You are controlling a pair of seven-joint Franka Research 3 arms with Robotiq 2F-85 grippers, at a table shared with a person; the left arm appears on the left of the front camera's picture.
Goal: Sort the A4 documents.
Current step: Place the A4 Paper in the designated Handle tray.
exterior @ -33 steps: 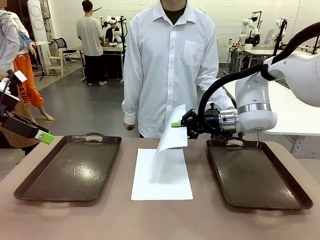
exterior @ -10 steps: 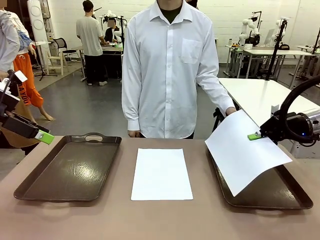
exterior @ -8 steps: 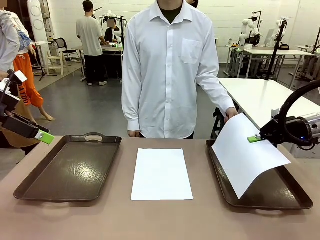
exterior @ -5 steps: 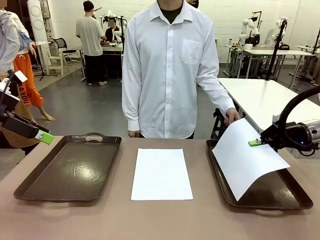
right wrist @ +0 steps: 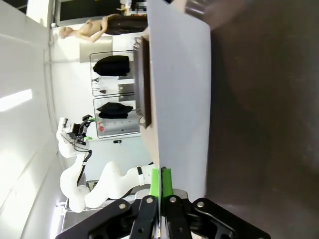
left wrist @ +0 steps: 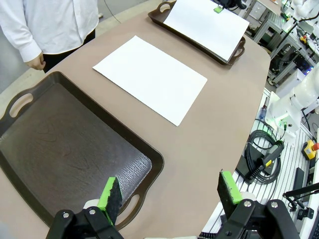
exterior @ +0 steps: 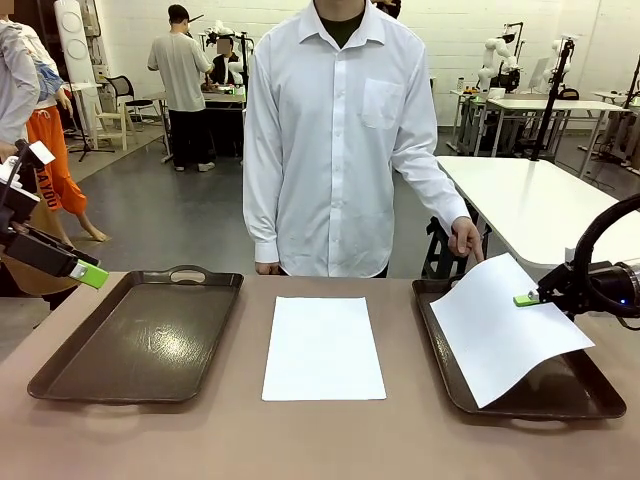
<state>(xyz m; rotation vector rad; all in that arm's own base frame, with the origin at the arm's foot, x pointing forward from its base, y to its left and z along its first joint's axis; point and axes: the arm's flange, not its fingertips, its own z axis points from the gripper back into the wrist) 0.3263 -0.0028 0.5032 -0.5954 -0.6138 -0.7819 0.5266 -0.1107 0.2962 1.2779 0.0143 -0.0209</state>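
**Right fingers** (exterior: 527, 298): clenched on one edge of the lifted sheet (exterior: 505, 335), at the right of the front frame. In the right wrist frame, the green pads of the fingers (right wrist: 161, 180) are pressed together with the sheet edge (right wrist: 182, 89) between them.

**Lifted sheet:** held at a slope over the right tray (exterior: 565, 385). The gripped edge is high and the opposite corner hangs low near the tray's near rim. Whether that corner touches the tray cannot be told. The sheet covers most of the tray floor.

**Left fingers** (exterior: 88, 272): released and empty, at the left edge of the front frame, above and outside the left tray (exterior: 140, 335). In the left wrist frame, the fingers (left wrist: 169, 191) stand apart at the bottom, over the worktop beside the near handle of the tray (left wrist: 65, 144).

**Flat sheet** (exterior: 323, 347): lies on the worktop (exterior: 200, 440) at the centre of the frame, between the two trays and touching neither. In the left wrist frame it (left wrist: 149, 77) lies at upper centre, with the lifted sheet (left wrist: 207, 22) beyond it at the top.

**Left tray:** holds no sheet.

**Person:** stands at the far side of the worktop in a white shirt. One hand (exterior: 465, 238) hangs just beside the far corner of the lifted sheet; contact cannot be told.
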